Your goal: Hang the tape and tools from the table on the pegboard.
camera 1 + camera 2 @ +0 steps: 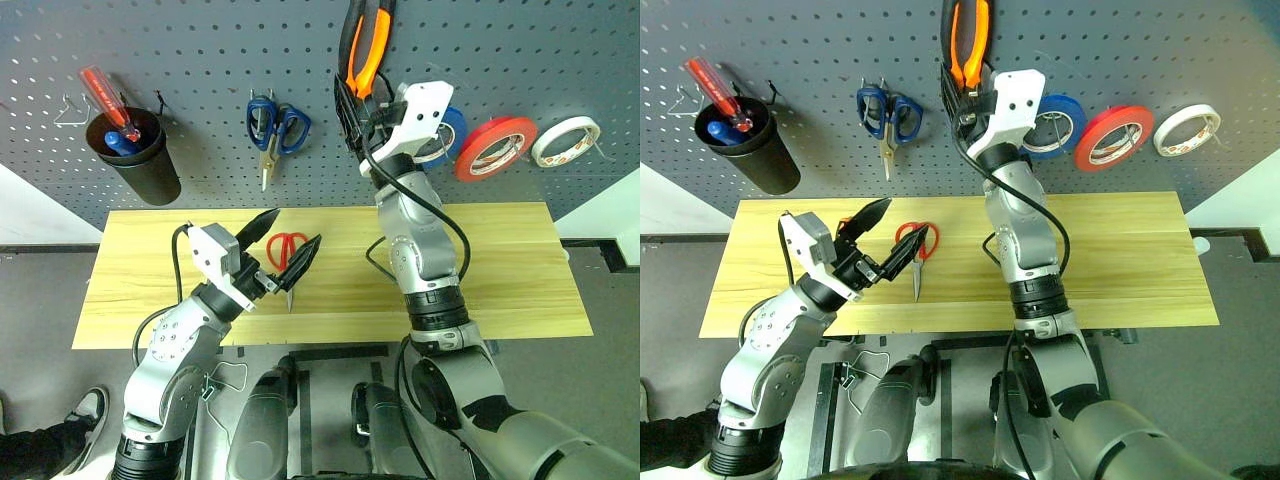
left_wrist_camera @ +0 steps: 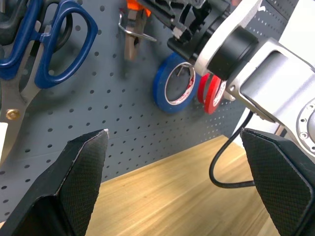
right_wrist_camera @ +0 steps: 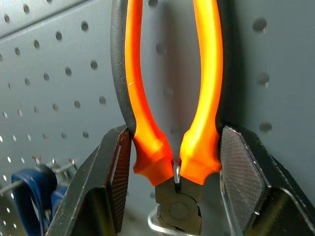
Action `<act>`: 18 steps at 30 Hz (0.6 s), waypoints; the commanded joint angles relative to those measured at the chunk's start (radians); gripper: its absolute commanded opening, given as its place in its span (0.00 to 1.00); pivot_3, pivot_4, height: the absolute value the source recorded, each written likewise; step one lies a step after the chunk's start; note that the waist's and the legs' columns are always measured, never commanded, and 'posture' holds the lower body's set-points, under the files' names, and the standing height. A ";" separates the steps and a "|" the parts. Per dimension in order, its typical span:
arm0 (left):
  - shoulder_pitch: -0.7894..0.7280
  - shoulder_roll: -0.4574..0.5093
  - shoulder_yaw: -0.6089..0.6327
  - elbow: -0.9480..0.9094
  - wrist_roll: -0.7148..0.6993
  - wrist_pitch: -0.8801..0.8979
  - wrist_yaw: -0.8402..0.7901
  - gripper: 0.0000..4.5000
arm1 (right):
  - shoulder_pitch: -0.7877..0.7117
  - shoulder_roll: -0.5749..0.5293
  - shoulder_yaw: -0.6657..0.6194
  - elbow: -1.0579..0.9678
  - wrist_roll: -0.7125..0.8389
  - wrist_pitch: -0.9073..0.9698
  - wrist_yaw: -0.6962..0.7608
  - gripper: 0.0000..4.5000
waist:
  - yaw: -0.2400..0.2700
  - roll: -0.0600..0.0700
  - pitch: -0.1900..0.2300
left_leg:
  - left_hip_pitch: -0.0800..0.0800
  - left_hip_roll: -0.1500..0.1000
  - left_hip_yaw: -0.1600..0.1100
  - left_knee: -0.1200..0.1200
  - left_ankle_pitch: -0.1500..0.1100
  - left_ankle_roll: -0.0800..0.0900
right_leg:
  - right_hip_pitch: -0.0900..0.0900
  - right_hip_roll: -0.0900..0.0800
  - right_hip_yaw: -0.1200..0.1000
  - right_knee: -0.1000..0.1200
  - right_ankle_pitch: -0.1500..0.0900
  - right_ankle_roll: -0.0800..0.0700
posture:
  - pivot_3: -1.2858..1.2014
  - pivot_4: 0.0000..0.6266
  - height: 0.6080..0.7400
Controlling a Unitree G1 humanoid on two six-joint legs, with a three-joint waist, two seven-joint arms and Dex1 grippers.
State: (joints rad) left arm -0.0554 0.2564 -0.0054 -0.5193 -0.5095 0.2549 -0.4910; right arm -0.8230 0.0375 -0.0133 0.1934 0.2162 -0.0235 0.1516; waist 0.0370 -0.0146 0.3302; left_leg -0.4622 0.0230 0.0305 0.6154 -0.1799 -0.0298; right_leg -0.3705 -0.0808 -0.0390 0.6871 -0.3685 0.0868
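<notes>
Light yellowish wood with visible grain makes up the rectangular table (image 1: 480, 270), which is set against a large dark grey pegboard (image 1: 200, 60) dotted with rows of small holes.

Nearest, the left gripper (image 1: 283, 250) is held over the left half of the table with its two black fingers spread wide and nothing between them. Just beyond it, red-handled scissors with steel blades (image 1: 916, 250) are seen lying flat on the wood, blades pointing toward the near edge.

Farther back, the right gripper (image 3: 172, 172) is raised against the pegboard, and its fingers are closed on the pliers with orange-and-black handles (image 3: 170, 98), one pad pressed to the outside of each handle near the pivot. A thin metal wire hook (image 3: 160, 227) is visible just at the pliers' head; whether the pliers are already resting on it cannot be told from the wrist view.

On the pegboard itself, a black cup (image 1: 140, 155) is hung at the left and holds a red-handled screwdriver (image 1: 108, 100). Blue-handled scissors (image 1: 272, 130) are hung between the cup and the pliers. To the right of the raised gripper, a blue tape roll (image 2: 173, 82) is partly hidden behind the wrist, then the flat roll of red tape with a wide hollow centre (image 1: 494, 147) is seen on its hook, and a white tape roll (image 1: 565, 140) is hung farthest right.
</notes>
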 commanded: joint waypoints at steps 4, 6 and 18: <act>-0.011 0.003 -0.002 -0.024 -0.001 -0.014 -0.003 1.00 | -0.009 0.003 0.002 -0.041 0.012 0.013 0.026 0.59 | 0.000 0.000 0.000 | 0.000 0.000 0.000 0.000 0.000 0.000 | 0.000 0.000 0.000 0.000 0.000 0.000 | 0.57 0.51 0.80; -0.015 0.002 -0.002 -0.021 -0.002 -0.014 -0.004 1.00 | -0.012 -0.001 -0.001 -0.037 0.006 0.014 0.026 0.74 | 0.000 0.000 0.000 | 0.000 0.000 0.000 0.000 0.000 0.000 | 0.000 0.000 0.000 0.000 0.000 0.000 | 0.57 0.51 0.80; -0.020 0.007 -0.007 -0.008 0.003 -0.022 -0.020 1.00 | -0.001 -0.018 0.012 -0.035 -0.028 0.016 0.030 0.99 | 0.000 0.000 0.000 | 0.001 0.000 0.000 0.000 0.002 0.000 | 0.000 0.000 0.000 0.002 0.000 -0.001 | 0.57 0.48 0.80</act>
State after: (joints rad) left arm -0.0835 0.2568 -0.0058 -0.5048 -0.5089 0.2527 -0.4988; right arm -0.8230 0.0192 -0.0069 0.1933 0.1939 0.0040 0.1757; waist 0.0375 -0.0147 0.3301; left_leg -0.4615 0.0232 0.0302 0.6154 -0.1783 -0.0300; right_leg -0.3705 -0.0804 -0.0391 0.6890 -0.3681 0.0861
